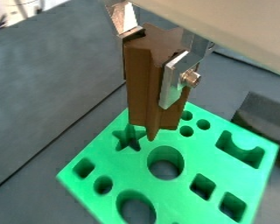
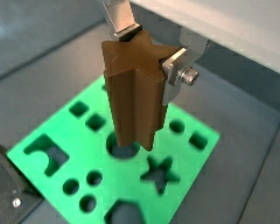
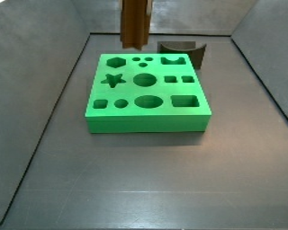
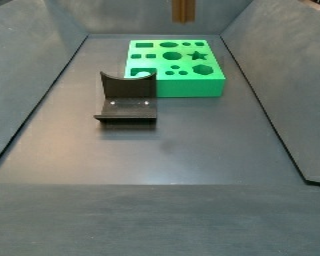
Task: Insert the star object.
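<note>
The gripper (image 1: 156, 54) hung above the green block (image 1: 224, 175), its flat silver fingers (image 1: 174, 77) clamped on the upper part of the star object (image 1: 147, 83), a tall wood-brown peg with sharp lengthwise ridges and a star-shaped top face, seen plainly in a wrist view (image 2: 136, 92). The peg stood upright, its lower end raised clear of the block's top. In a wrist view that end hung near the star-shaped hole (image 1: 130, 137); in a side view the peg (image 3: 136, 22) showed over the block's far edge, with the star hole (image 3: 112, 80) nearer the camera. The block (image 3: 147, 117) was a flat, matte green slab with crisp corners, cut through with round, square, star and arched openings. A dark grey curved block (image 3: 185, 49) lay just behind it. The fixture (image 4: 124, 100), dark and L-shaped, stood on the smooth grey floor (image 4: 163, 190) just beside the green block (image 4: 216, 82). Sloped grey walls (image 3: 44, 99) enclosed the floor, which lay wide and bare toward the near side.
</note>
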Available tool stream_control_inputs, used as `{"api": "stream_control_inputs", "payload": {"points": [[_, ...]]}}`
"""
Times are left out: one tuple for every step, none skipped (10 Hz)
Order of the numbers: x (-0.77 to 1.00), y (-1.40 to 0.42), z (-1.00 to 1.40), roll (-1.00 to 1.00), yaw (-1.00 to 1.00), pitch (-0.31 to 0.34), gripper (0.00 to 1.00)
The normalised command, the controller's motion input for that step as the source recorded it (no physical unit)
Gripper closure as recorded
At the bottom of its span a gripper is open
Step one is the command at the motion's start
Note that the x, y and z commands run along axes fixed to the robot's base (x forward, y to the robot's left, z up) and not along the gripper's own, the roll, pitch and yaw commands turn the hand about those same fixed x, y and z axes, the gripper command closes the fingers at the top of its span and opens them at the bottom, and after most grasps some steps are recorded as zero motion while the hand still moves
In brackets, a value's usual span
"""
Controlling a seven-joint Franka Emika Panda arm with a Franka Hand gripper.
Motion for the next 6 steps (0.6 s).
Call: {"api": "stream_control_inputs", "payload": {"points": [[-0.37, 0.44, -0.85, -0.16, -0.43, 0.017, 1.0], [-0.55, 0.22, -0.77, -0.18, -0.51, -0.11, 1.0], [-0.54, 0.0, -0.64, -0.16, -0.58, -0.206, 1.0], [-0.32, -0.07, -0.51, -0.19, -0.7, -0.186, 1.0], [-0.13, -0.16, -0.38, -0.23, -0.7, -0.209, 1.0], [-0.01, -0.31, -0.12, -0.17, -0.61, -0.191, 1.0]]}}
